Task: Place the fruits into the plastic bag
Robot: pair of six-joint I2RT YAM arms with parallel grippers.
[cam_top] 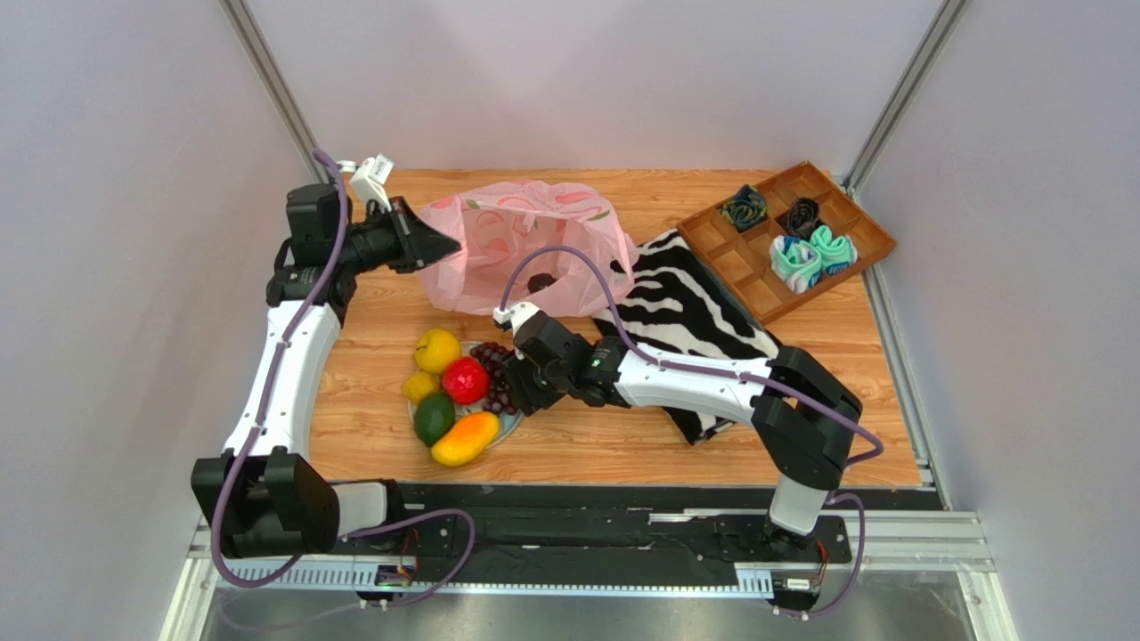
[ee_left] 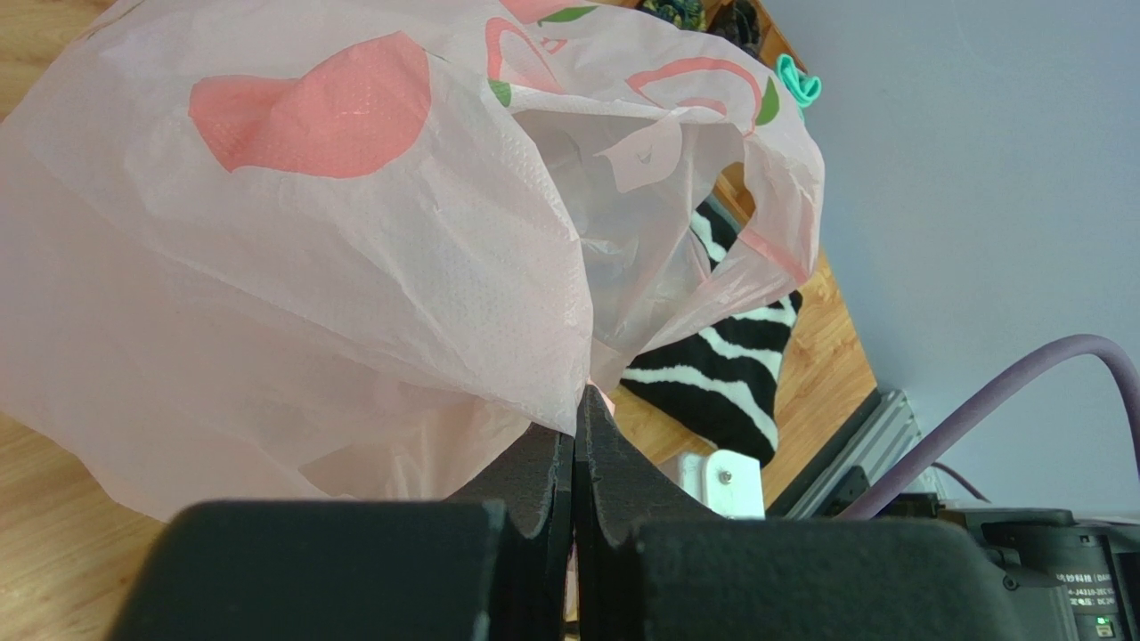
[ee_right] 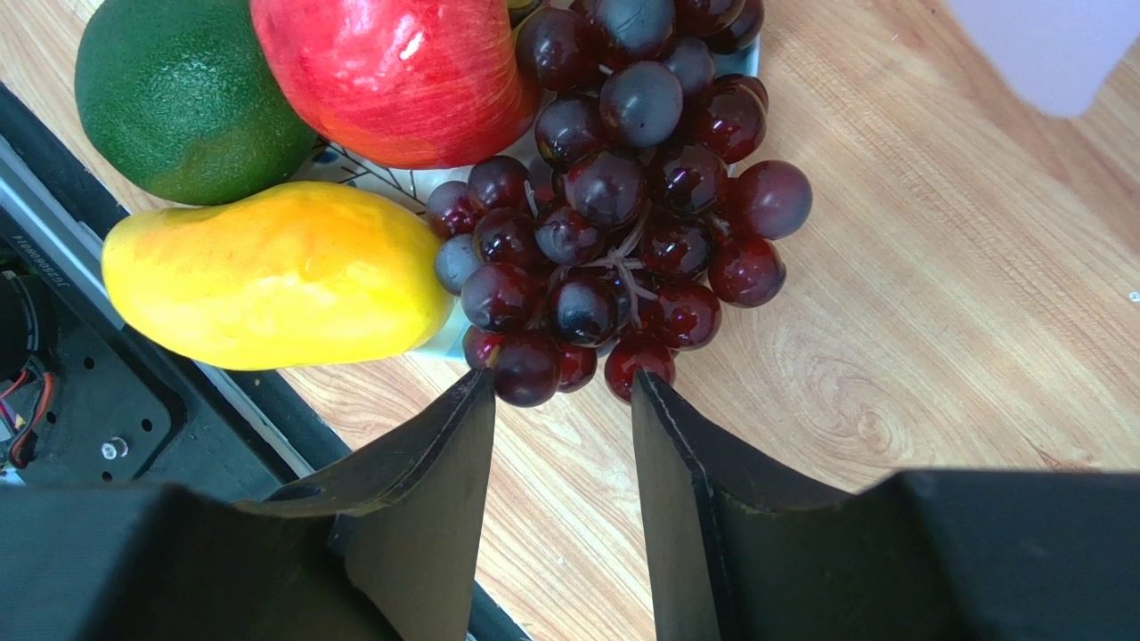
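Note:
The pink plastic bag [cam_top: 529, 247] lies at the back of the table, its mouth facing the front. My left gripper [cam_top: 448, 245] is shut on the bag's [ee_left: 335, 267] left edge, the film pinched at the tips [ee_left: 578, 401]. On a small plate [cam_top: 509, 425] sit two lemons [cam_top: 436, 350], a red fruit [cam_top: 466, 381], a green fruit [cam_top: 434, 418], a mango [cam_top: 464, 438] and a grape bunch [cam_top: 495, 371]. My right gripper [ee_right: 562, 387] is open, low over the wood, its fingertips [ee_right: 479, 401] touching the nearest grapes [ee_right: 622, 200]. The mango [ee_right: 274, 274] lies just left of it.
A zebra-striped cloth [cam_top: 683, 307] lies under the right arm, beside the bag's mouth. A wooden compartment tray [cam_top: 749, 274] with rolled teal and black cloth bundles [cam_top: 810, 254] stands at the back right. The black base rail [ee_right: 121, 401] runs close in front of the plate.

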